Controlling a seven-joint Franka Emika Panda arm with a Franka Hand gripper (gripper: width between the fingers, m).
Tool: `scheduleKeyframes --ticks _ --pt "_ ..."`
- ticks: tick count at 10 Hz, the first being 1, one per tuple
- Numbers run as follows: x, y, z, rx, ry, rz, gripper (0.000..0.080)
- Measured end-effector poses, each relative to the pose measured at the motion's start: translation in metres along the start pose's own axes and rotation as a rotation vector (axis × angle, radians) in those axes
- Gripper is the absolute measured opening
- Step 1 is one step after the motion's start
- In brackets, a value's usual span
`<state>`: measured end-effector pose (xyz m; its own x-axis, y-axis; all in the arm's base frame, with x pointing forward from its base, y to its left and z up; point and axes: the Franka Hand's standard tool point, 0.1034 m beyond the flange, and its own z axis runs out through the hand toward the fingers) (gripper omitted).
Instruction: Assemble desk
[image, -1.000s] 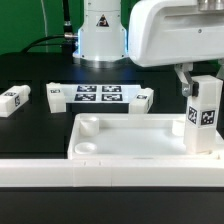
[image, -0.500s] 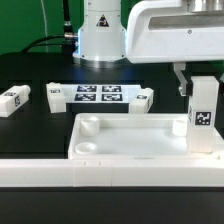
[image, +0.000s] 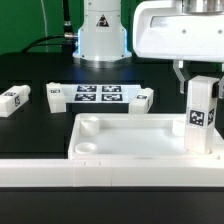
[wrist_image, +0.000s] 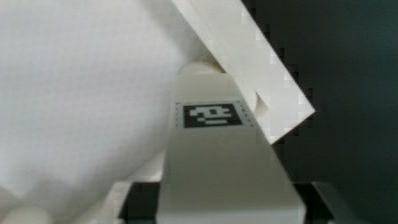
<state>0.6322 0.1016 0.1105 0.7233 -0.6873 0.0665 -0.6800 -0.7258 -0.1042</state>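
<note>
Desk tabletop: the rimmed white tabletop (image: 135, 137) lies flat on the black table (image: 30, 130), open side up, low of centre in the exterior view. Two round sockets (image: 88, 125) show at its 9 o'clock end.
Upright leg: a white square leg (image: 203, 118) stands vertical at the tabletop's 3 o'clock end, tag facing the exterior camera, lower end inside the rim. In the wrist view the same leg (wrist_image: 217, 150) runs away from the lens with its tag in plain sight.
Gripper: the gripper (image: 201, 84) pinches the upright leg at its top, one dark finger (image: 181, 78) against the side towards 9 o'clock.
Arm pose: the white wrist housing (image: 175, 30) sits directly above the leg, at 1 o'clock in the exterior view, hand pointing straight down. The arm's base (image: 100, 35) rises at 12 o'clock.
Loose legs: the first loose leg (image: 13, 100) lies at 9 o'clock, the second loose leg (image: 56, 94) and third loose leg (image: 144, 97) just beside either end of the marker board (image: 100, 94), all well apart from the tabletop.
Foreground: a long white bar (image: 100, 172) crosses at 6 o'clock.
Hidden or unclear: the opposite finger is cut off by the frame edge. The bar covers the tabletop's near rim. Whether the leg's end is seated in a socket cannot be told. The wrist view's pale surfaces blur together.
</note>
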Motion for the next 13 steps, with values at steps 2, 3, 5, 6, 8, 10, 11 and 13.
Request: scheduleKeyframes --ticks 2,3,5,6,8,10,11,13 --pt "0.000 0.001 0.000 -0.009 -0.008 0.071 0.0291" --pt "0.000 0.001 0.000 -0.008 -0.007 0.061 0.0291" --pt "0.000 0.001 -0.001 -0.009 -0.009 -0.018 0.0500" --pt "-0.001 0.000 -0.002 -0.016 -0.016 -0.053 0.0500" --pt "0.003 -0.006 -0.008 -0.013 -0.019 -0.333 0.0641" --pt "0.008 -0.007 -0.011 -0.008 -0.017 -0.544 0.0649" --pt "0.008 -0.007 -0.010 -0.008 -0.018 -0.657 0.0649" --pt "0.006 -0.006 -0.009 -0.009 -0.021 -0.825 0.0649"
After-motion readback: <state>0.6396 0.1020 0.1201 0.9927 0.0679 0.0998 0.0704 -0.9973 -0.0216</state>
